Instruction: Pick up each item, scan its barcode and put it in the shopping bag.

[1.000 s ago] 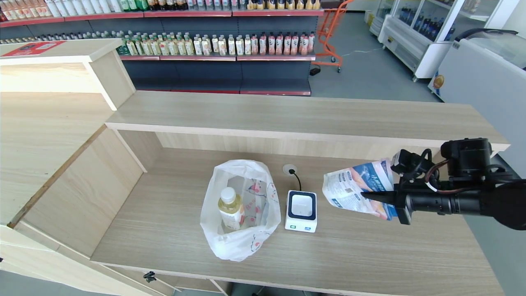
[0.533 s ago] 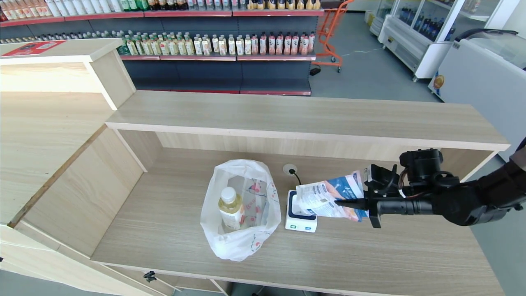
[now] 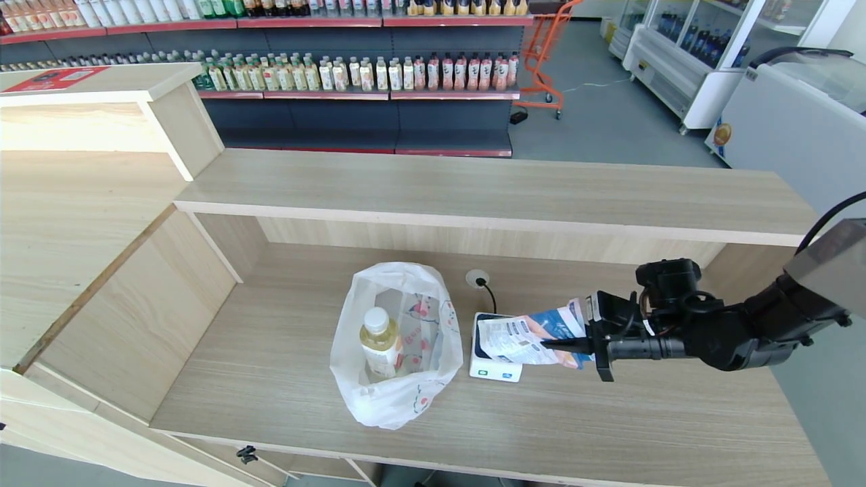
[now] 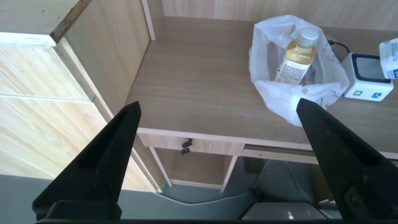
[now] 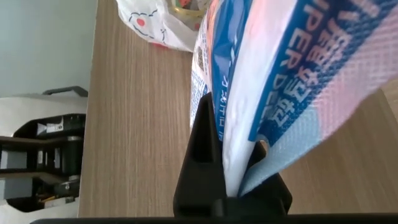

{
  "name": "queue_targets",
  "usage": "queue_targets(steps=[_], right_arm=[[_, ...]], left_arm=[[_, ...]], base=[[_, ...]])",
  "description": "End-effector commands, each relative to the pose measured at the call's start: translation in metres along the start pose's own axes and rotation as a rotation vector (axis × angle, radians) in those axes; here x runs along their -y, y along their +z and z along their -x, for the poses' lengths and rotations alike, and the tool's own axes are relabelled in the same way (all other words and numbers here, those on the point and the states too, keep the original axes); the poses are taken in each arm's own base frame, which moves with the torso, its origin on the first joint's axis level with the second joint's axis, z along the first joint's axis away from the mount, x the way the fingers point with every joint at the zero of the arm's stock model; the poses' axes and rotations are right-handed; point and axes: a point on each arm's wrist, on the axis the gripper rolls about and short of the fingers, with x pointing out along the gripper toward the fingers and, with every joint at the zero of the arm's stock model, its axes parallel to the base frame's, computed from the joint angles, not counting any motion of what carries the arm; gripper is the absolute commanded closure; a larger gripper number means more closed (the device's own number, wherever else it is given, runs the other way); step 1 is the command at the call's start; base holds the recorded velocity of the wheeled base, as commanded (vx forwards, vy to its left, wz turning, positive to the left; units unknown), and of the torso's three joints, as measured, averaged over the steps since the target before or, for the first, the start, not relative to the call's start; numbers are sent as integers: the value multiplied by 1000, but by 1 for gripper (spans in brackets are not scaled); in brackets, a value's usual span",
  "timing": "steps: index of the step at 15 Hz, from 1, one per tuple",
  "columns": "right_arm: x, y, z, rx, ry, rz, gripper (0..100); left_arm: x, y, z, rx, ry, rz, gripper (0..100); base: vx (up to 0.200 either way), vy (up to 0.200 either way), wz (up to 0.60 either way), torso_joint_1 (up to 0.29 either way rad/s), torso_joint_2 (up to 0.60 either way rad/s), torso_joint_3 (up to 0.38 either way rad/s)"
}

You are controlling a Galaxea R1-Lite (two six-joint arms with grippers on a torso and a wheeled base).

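Two states: right end effector (image 3: 565, 342) clamps the blue-white packet (image 3: 521, 333), its edge over the scanner (image 3: 496, 370) at 3 o'clock of the shopping bag (image 3: 403, 404); left end effector (image 4: 217, 107) gapes, empty.

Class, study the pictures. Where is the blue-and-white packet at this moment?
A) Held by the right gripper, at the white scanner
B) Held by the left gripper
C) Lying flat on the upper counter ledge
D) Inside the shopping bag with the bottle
A: the right gripper is shut on the packet, and in the head view the packet's free end covers the top of the white scanner, beside the shopping bag.
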Motion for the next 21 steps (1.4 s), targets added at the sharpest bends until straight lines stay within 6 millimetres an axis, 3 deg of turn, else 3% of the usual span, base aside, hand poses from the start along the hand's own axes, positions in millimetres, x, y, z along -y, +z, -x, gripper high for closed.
queue_targets(steps=[1, 11, 20, 21], right_arm=[[0, -6, -7, 0, 12, -6, 100], [8, -31, -35, 32, -18, 98, 100], [17, -28, -34, 41, -38, 90, 100], [23, -17, -25, 48, -61, 40, 100]], left_arm=[[0, 0, 0, 0, 0, 0, 0], [0, 0, 0, 0, 0, 0, 0], [0, 0, 0, 0, 0, 0, 0], [0, 0, 0, 0, 0, 0, 0]], base=[[0, 0, 0, 0, 0, 0], [0, 0, 0, 0, 0, 0], [0, 0, 0, 0, 0, 0], [0, 0, 0, 0, 0, 0]])
